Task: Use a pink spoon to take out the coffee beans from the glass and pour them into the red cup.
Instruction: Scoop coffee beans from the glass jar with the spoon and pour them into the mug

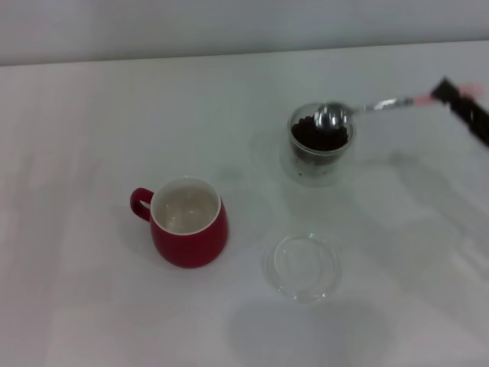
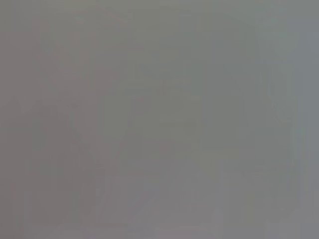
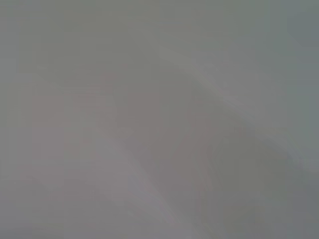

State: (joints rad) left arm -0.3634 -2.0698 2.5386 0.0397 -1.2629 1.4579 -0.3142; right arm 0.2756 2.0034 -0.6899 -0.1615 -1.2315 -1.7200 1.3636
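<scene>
I count one red cup (image 1: 189,223) at lower left of centre in the head view, one glass (image 1: 321,144) at upper right of centre with a heap of coffee beans (image 1: 321,138) inside, and one flat clear dish (image 1: 303,266) below the glass, right of the cup. One pink spoon (image 1: 359,112) has its metal bowl over the glass mouth, handle running right to my right gripper (image 1: 457,98) at the frame's right edge, clamped on the handle end. Both wrist views show only blank grey.
</scene>
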